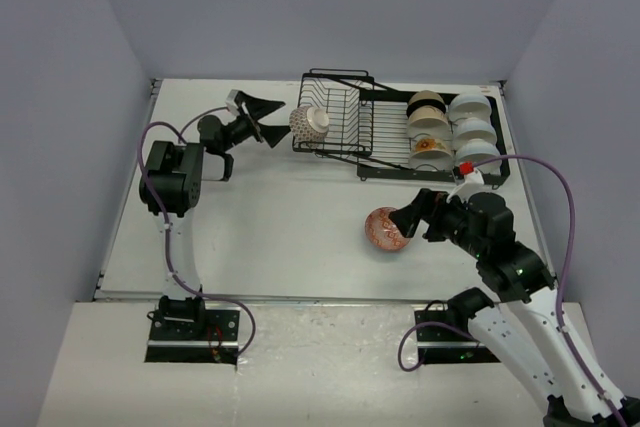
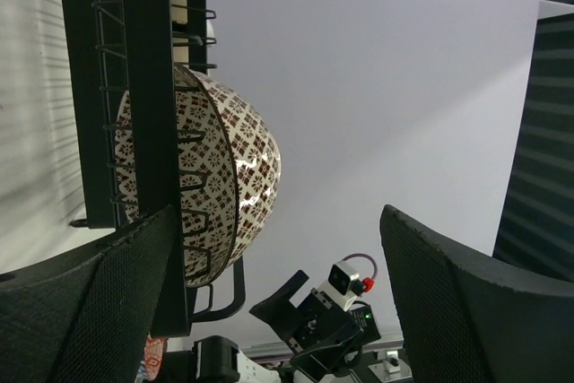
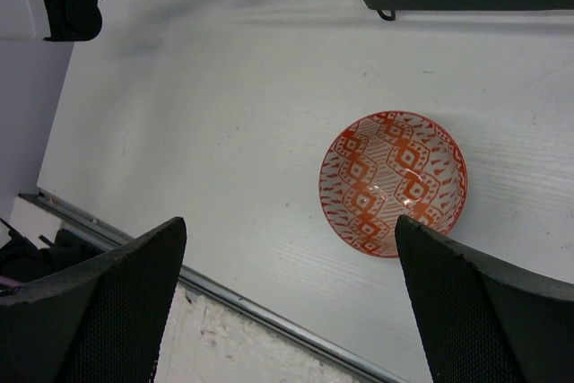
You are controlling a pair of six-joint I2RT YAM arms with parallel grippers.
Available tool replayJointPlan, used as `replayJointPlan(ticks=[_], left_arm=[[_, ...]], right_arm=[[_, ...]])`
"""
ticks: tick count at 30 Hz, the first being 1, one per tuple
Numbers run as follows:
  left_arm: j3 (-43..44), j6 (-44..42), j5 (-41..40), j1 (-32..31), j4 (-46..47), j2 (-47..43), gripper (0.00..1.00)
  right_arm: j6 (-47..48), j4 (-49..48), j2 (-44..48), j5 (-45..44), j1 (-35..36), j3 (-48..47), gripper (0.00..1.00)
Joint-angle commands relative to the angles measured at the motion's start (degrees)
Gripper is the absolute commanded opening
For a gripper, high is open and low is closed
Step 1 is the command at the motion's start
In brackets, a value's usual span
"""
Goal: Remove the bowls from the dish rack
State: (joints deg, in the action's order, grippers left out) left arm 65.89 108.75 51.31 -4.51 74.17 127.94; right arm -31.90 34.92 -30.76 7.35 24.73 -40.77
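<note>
Left claw, jaws spread and empty, faces the brown-patterned bowl standing on edge in the dish rack; close off-centre and you may pinch a wire, dragging the rack. Right claw: released, over the orange bowl on the table.

Black wire dish rack is sitting along the far side of the white table, centre to right, with its upright slotted section on the left and its flat tray on the right. Brown-patterned round ceramic bowl is standing on edge at the slotted section's left end. Cream ceramic bowls and white ceramic bowls are lying in two side-by-side rows in the tray, the white row rightmost. Red-patterned round ceramic bowl is sitting on the table in front of the tray, apart from it. Left gripper is hovering just left of the rack. Right gripper is hovering over the red-patterned bowl.
</note>
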Motion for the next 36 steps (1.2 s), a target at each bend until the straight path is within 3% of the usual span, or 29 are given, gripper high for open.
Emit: replayJointPlan(ticks=[1, 13, 18, 30, 36], left_arm=[[2.31, 2.43, 0.11, -0.67, 24.09, -0.41, 0.94], [4.86, 4.89, -0.24, -1.20, 26.11, -0.76, 0.91], [4.78, 6.73, -0.95, -1.90, 27.43, 0.47, 0.85], [6.53, 9.37, -2.18, -3.66, 29.45, 2.75, 0.55], [6.27, 10.08, -2.79, -3.75, 30.24, 3.81, 0.23]], right_arm=[[0.79, -2.31, -0.44, 1.87, 0.14, 0.43, 0.99], [0.70, -3.10, -1.05, 2.49, 0.14, 0.78, 0.99], [0.79, -2.93, -1.14, 2.93, 0.14, 0.78, 0.99], [1.14, -2.13, -0.70, 2.93, 0.05, 0.52, 0.99], [1.49, -2.22, -0.88, 3.10, 0.14, 0.61, 0.99]])
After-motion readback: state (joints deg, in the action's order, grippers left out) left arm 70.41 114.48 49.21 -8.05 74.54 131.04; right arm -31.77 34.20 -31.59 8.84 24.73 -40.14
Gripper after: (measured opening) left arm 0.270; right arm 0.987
